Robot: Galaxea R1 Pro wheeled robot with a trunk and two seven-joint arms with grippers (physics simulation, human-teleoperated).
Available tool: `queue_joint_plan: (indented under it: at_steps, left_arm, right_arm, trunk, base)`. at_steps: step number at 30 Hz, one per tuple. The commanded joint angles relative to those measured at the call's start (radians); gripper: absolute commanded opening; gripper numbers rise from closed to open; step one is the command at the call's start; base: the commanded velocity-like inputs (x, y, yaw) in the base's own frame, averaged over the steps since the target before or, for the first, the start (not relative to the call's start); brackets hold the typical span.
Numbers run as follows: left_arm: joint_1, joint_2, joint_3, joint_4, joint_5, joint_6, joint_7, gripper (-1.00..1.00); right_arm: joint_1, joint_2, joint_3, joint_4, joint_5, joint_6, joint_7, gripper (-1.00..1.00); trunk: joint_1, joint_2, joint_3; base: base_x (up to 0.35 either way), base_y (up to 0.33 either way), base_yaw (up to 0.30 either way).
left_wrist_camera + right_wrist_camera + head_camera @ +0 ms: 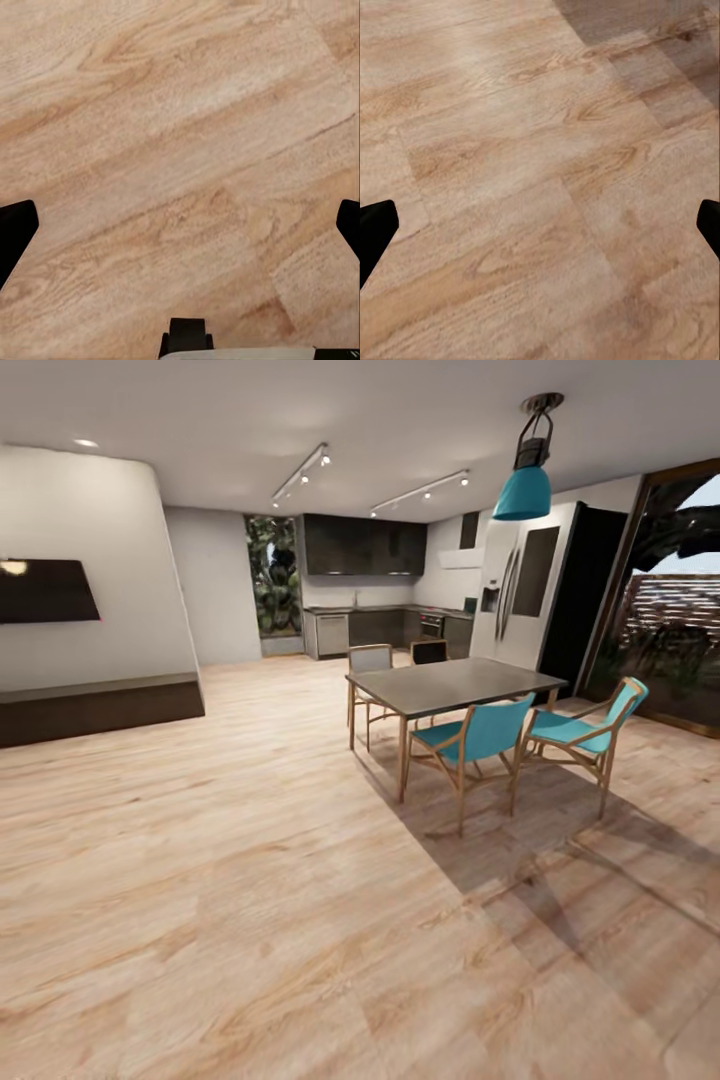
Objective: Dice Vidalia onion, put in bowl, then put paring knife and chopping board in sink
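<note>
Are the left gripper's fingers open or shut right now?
Open. In the left wrist view the left gripper has its dark fingertips at opposite edges, with only bare wood floor between them.

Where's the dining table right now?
In the head view the dining table stands right of centre on the wood floor, teal chairs beside it, below the teal pendant lamp.

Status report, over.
Both claws open, empty, over wood floor. Kitchen countertop far ahead; onion, knife, board too far to make out. Dining table and teal chairs ahead-right of route.
</note>
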Motion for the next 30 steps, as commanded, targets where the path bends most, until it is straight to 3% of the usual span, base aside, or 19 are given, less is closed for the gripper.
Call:
queue_joint_plan:
  at_steps: [1, 30]
  left_arm:
    - [0.000, 0.000, 0.000, -0.001, 0.001, -0.001, 0.000, 1.00]
    - [0.001, 0.000, 0.001, 0.014, 0.001, -0.027, 0.000, 1.00]
  right_arm:
    - [0.000, 0.000, 0.001, 0.002, 0.000, -0.002, -0.003, 1.00]
    - [0.000, -0.002, 0.000, 0.016, -0.002, -0.004, -0.003, 1.00]
  trunk:
    - [0.001, 0.000, -0.001]
    - [0.001, 0.000, -0.030]
  base:
    - [0.261, 0.125, 0.265]
    - [0.287, 0.118, 0.239]
